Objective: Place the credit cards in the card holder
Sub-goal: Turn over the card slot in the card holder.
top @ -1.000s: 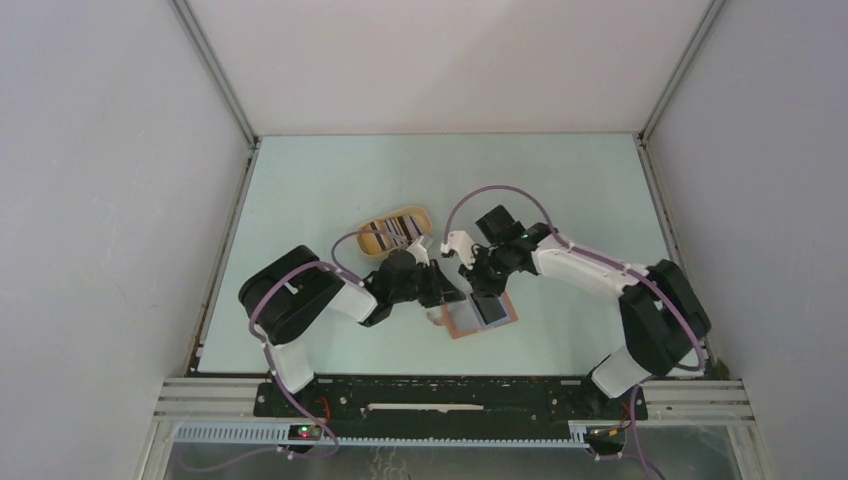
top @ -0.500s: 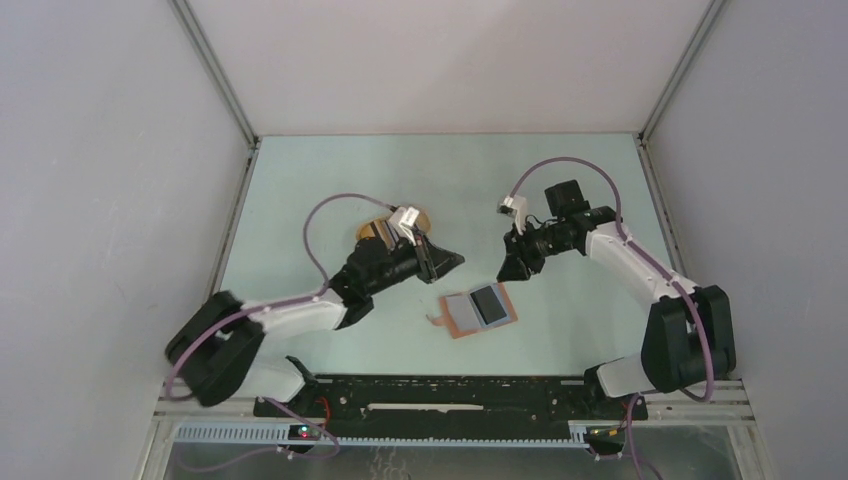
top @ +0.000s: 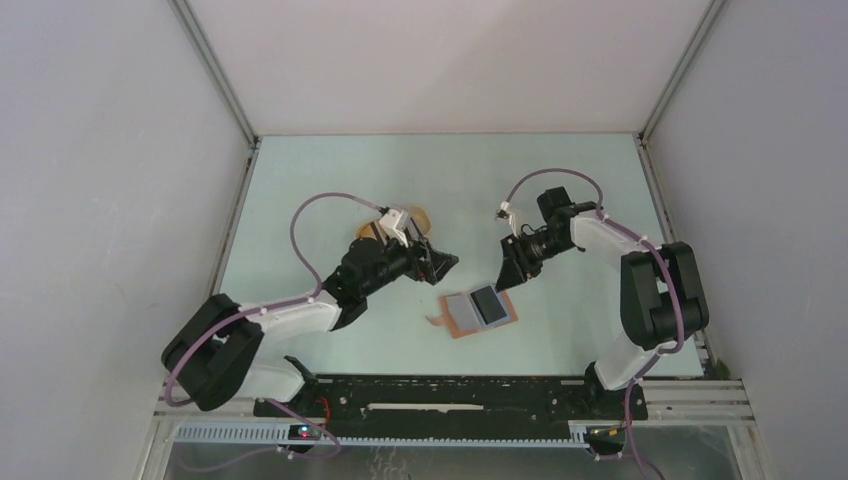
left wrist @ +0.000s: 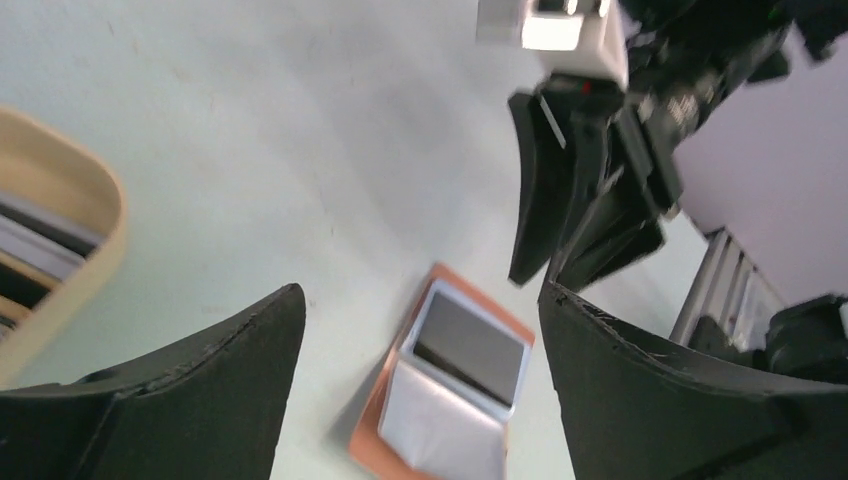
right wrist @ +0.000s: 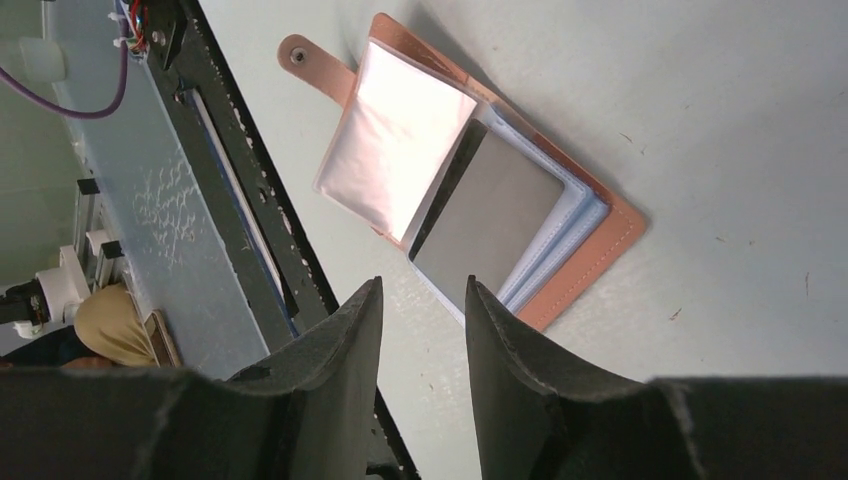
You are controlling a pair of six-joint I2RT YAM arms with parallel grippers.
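- Top view: the flat reddish-brown leather folding card holder (top: 478,312) lies open on the surface (top: 330,180) between both arms. Unheld, it could skid under a pushed card.
- Left wrist: left jaws spread wide, empty.
- Right wrist: right jaws slightly parted, empty; the dark grey rectangular card (right wrist: 490,215) may slide off.

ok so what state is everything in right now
card holder, open flat, unsnapped
dark card, lying on the open holder; can't tell if it's slotted in
tray, cards inside
left hand, wide open, empty
right hand, slightly open, empty
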